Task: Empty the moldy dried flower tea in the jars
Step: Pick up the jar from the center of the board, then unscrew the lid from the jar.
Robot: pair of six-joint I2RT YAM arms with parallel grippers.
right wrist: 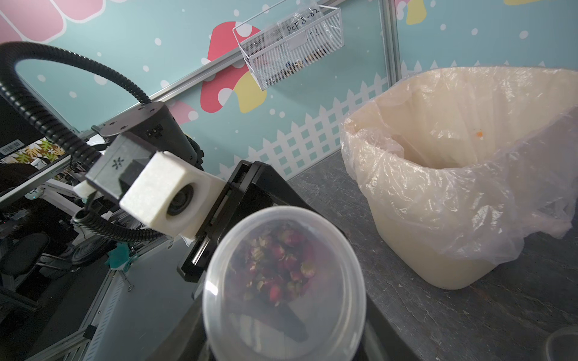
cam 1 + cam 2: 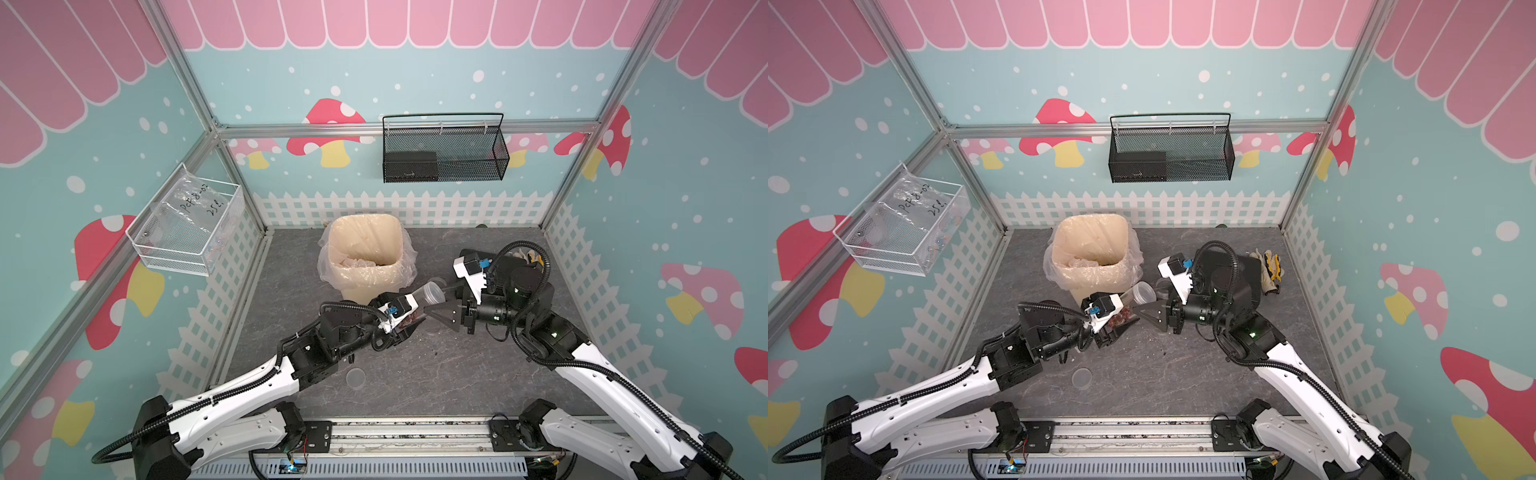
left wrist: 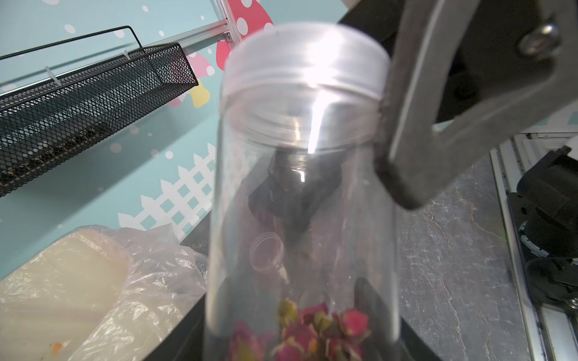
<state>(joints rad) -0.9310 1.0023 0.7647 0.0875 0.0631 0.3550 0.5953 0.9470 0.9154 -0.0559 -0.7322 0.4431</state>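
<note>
This jar (image 2: 428, 296) is not emptied yet. Its lid (image 1: 283, 281) is on, and the tea (image 3: 312, 331), a small heap of red and tan buds, sits at the closed bottom end. 1 loose lid (image 2: 356, 378) lies flat on the table (image 2: 436, 374) near the left arm, so I judge that at least 1 other jar is already open. The other 2 jars cannot be made out clearly. What is left for this jar is to take the lid off and tip the tea into the bin (image 2: 365, 286).

In both top views the jar hangs tilted between the 2 arms, just beside the front of the bin and above the table. Its bottom points toward the left arm and its lid toward the right arm.

The right gripper (image 2: 441, 300) is about half open and clamps the lid end. In the left wrist view, 1 of its fingers (image 3: 406, 131) presses against the side of the lid, and the other shows dark through the plastic on the far side.

The left gripper (image 2: 1121, 323) has the tea end of the jar between its jaws, which stand fairly wide on either side. I cannot tell whether they press on the plastic or only flank it.
</note>
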